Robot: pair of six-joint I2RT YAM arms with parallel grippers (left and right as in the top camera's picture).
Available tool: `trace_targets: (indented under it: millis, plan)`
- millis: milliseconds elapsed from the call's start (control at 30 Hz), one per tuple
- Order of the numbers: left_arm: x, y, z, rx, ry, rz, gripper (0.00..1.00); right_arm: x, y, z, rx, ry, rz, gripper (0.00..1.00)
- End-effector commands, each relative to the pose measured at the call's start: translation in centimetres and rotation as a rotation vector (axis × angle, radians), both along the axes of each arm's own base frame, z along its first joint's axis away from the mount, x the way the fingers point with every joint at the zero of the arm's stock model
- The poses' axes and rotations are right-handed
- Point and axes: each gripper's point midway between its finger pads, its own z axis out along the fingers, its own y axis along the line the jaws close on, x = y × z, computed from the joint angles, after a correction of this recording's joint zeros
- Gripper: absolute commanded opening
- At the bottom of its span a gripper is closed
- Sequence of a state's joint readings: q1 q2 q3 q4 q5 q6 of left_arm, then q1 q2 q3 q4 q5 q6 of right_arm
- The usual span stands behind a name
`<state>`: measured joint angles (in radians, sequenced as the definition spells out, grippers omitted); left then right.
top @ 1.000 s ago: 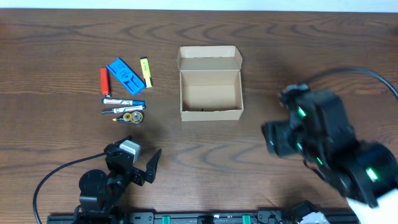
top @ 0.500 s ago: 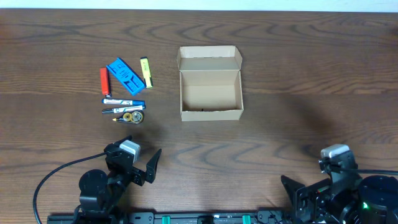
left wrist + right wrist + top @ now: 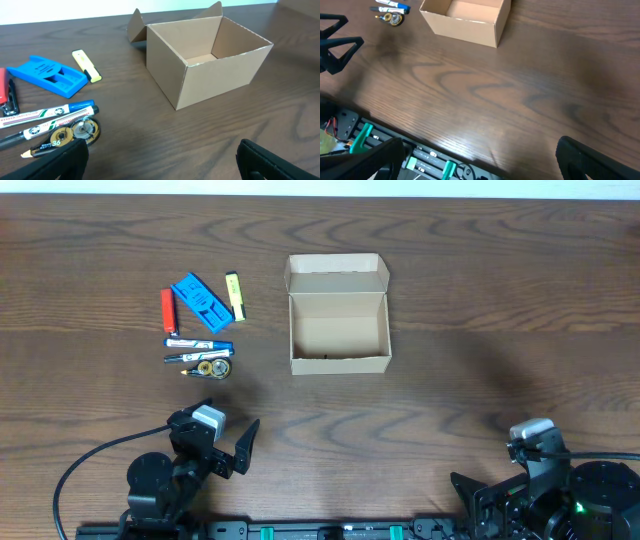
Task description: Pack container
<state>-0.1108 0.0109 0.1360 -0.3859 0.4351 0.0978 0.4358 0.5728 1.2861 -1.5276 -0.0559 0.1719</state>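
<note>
The container [image 3: 338, 330] is a tan cardboard box, open and empty, its lid flap [image 3: 337, 273] folded back at the far side. It also shows in the left wrist view [image 3: 210, 65] and the right wrist view [image 3: 467, 20]. My left gripper [image 3: 214, 438] is open and empty near the front edge, well short of the box; in its own view [image 3: 160, 160] the jaws stand wide apart. My right gripper [image 3: 492, 470] is open and empty at the front right, high over the table edge [image 3: 480, 160].
Left of the box lie a blue plastic piece [image 3: 202, 302], a yellow highlighter [image 3: 235, 296], a red item [image 3: 168, 310], two markers [image 3: 198, 345] and a pair of gold discs [image 3: 212, 367]. A rail with electronics [image 3: 420, 160] runs along the front edge.
My right arm has moved from above the table's right middle to the front right edge. The left arm, box and items have not moved.
</note>
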Motion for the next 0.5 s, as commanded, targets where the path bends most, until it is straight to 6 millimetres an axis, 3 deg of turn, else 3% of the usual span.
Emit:
trace_targets:
  millis: [0, 300, 467]
  plan:
    - [0.0, 0.0, -0.8, -0.022, 0.027, 0.006, 0.95, -0.1, 0.1, -0.2, -0.003, 0.005, 0.008, 0.99]
    - [-0.2, -0.5, -0.7, -0.058, 0.039, -0.015, 0.95, -0.1, 0.1, -0.2, -0.003, 0.005, 0.009, 0.99]
    - [-0.5, -0.9, 1.1, -0.130, 0.047, -0.021, 0.95, -0.1, 0.1, -0.2, -0.003, 0.005, 0.009, 0.99]
